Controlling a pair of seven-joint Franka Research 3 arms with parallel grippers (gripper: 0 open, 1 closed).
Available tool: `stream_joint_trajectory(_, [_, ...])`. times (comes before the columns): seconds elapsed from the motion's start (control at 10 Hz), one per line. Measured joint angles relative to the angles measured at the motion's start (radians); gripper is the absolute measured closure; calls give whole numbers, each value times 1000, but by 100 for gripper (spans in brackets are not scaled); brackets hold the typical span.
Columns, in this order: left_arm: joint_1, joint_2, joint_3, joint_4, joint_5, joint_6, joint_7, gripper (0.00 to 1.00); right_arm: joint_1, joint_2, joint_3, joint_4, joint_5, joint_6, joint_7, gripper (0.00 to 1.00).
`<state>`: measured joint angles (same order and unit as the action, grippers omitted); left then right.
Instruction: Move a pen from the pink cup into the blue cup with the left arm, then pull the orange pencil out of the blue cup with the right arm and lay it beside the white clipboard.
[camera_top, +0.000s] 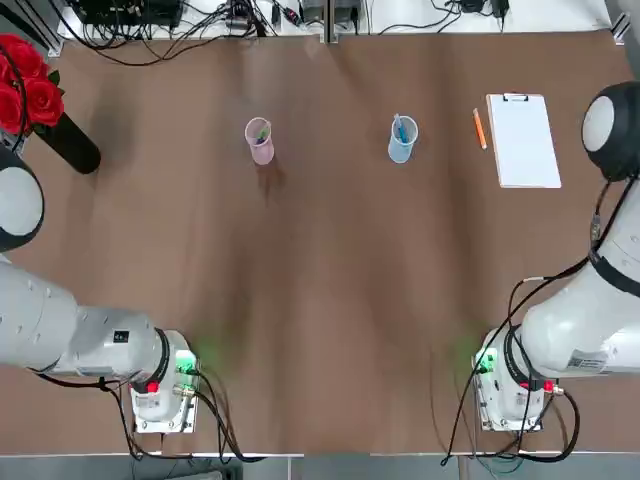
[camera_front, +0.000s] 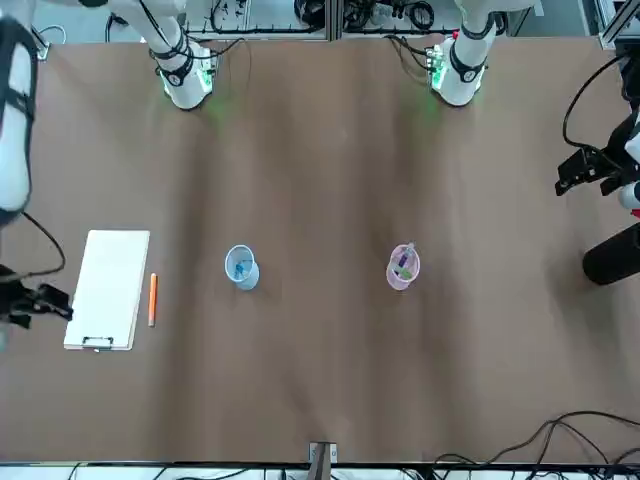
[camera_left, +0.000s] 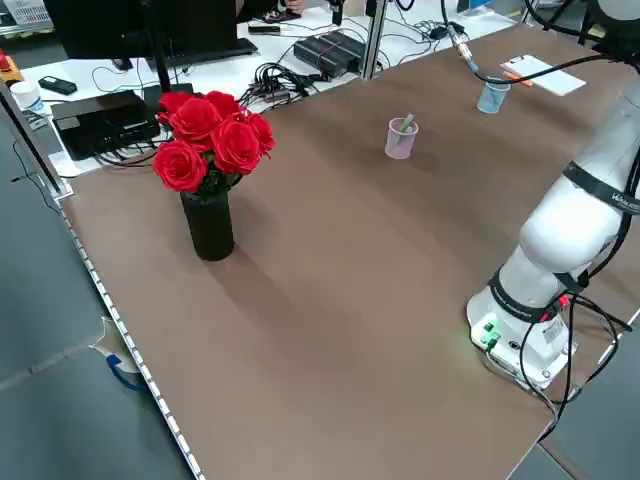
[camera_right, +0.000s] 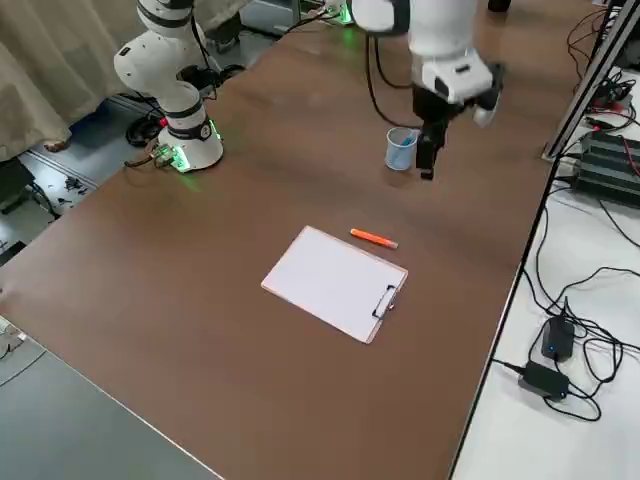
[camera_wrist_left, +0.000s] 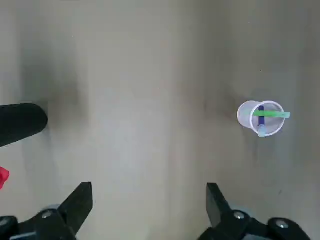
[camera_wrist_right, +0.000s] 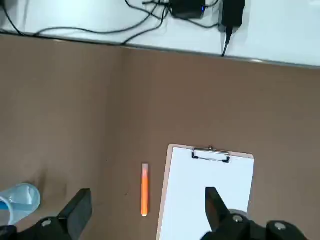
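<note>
We saw the pencil (camera_top: 479, 129) flat beside the clipboard (camera_top: 523, 140); both grippers, left (camera_wrist_left: 149, 210) and right (camera_wrist_right: 148, 212), empty, fingers spread.

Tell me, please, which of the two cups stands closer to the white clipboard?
The blue cup. It stands near the orange pencil beside the clipboard, while the pink cup is farther off.

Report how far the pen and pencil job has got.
Both steps look done: a blue pen stands in the blue cup, and the orange pencil lies beside the white clipboard. Nothing is in hand: the right gripper and the left gripper are open and empty. Nothing looks left.
</note>
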<state>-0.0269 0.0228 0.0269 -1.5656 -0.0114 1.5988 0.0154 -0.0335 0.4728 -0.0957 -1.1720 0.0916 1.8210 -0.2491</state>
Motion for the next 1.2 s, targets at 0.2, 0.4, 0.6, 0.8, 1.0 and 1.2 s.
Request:
stream_joint_trajectory(0.2, [0,-1,0,16,0,0,0,0,5,-72,1,0,0,-66,51,0])
stream_joint_trajectory(0.4, [0,-2,-1,21,0,0,-28,0,4,-137,21,0,-1,-153,148,0])
stream_joint_trajectory(0.6, [0,-2,-1,21,0,0,-57,0,4,-190,41,-1,-18,-248,256,0])
stream_joint_trajectory(0.8, [0,-2,-2,21,0,0,-58,0,-4,-235,96,-23,-64,-292,331,0])
stream_joint_trajectory(1.0, [0,-2,-3,22,0,0,-58,0,-5,-272,117,-65,-77,-291,347,0])
stream_joint_trajectory(1.2, [0,-2,-3,22,0,0,-57,0,-8,-292,117,-117,-77,-255,348,0])
